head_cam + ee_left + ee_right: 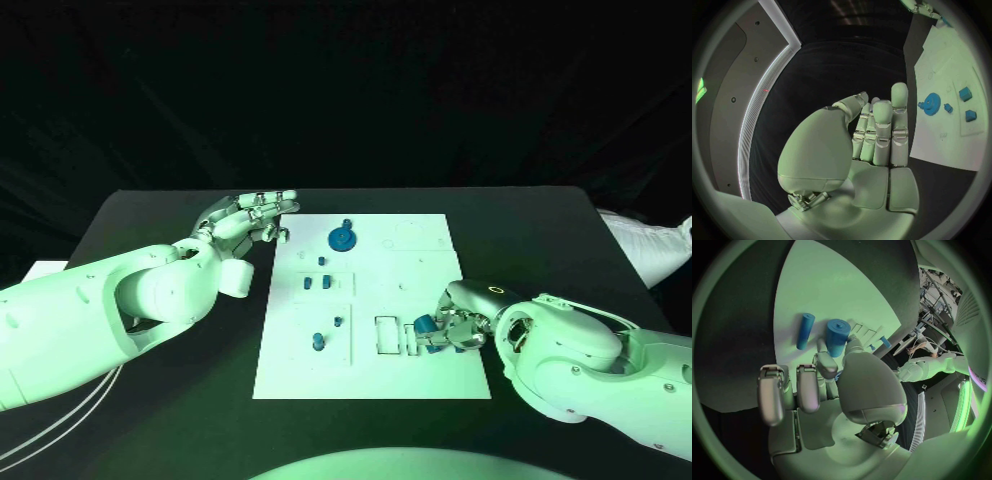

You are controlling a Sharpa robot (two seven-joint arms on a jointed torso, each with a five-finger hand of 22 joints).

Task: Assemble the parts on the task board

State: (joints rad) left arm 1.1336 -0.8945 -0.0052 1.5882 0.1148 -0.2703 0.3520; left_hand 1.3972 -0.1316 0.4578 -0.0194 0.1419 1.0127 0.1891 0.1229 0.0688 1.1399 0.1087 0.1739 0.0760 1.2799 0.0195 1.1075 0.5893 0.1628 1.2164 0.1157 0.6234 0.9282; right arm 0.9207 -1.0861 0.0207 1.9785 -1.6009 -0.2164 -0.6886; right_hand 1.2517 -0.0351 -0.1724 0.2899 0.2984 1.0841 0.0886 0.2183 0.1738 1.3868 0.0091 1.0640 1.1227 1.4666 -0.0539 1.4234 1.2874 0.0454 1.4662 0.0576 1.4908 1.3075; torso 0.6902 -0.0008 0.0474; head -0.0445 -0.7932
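At about 5 o'clock on the task board, the right hand pinches a thick blue cylinder; a thinner blue peg lies just beside it. Small blue blocks sit mid-board, a blue disc toward 12. The left hand hovers at 10 o'clock off the board's corner, released, fingers loosely straight.

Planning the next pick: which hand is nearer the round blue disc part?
Left. The left hand hovers beside the disc, off the board's edge; the right hand is at the board's near-right corner.
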